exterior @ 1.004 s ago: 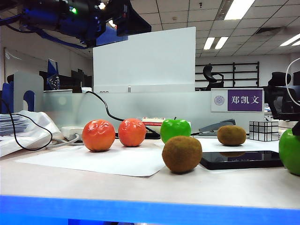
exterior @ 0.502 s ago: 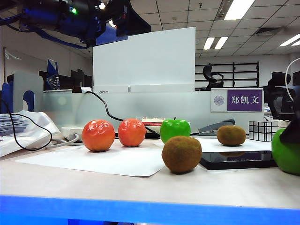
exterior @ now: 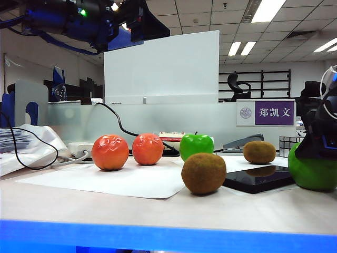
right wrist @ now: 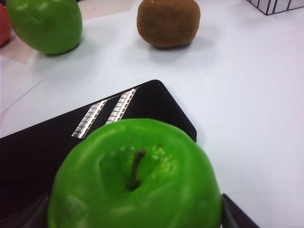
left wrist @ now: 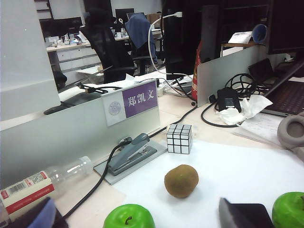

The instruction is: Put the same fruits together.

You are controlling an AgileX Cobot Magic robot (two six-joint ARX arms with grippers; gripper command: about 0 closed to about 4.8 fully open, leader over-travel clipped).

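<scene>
The green apple point(right wrist: 135, 175) at the bench's right edge is being straddled by the right gripper point(right wrist: 135, 216), jaws apart; closing is called for next. The left gripper point(exterior: 126, 23) is being held high, apart.

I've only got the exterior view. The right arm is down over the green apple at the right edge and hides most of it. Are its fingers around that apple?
Observer: Yes. In the right wrist view the right gripper is open, with one dark finger on each side of the green apple. I cannot tell whether they touch it.
Operator: How is the apple sitting?
Observer: Stem up, facing the wrist camera. It is beside or on the black phone; I cannot tell which.
Operator: And the left gripper, up at the top?
Observer: The left gripper is open and empty, above the table, and its camera faces the kiwi by the stapler.
</scene>
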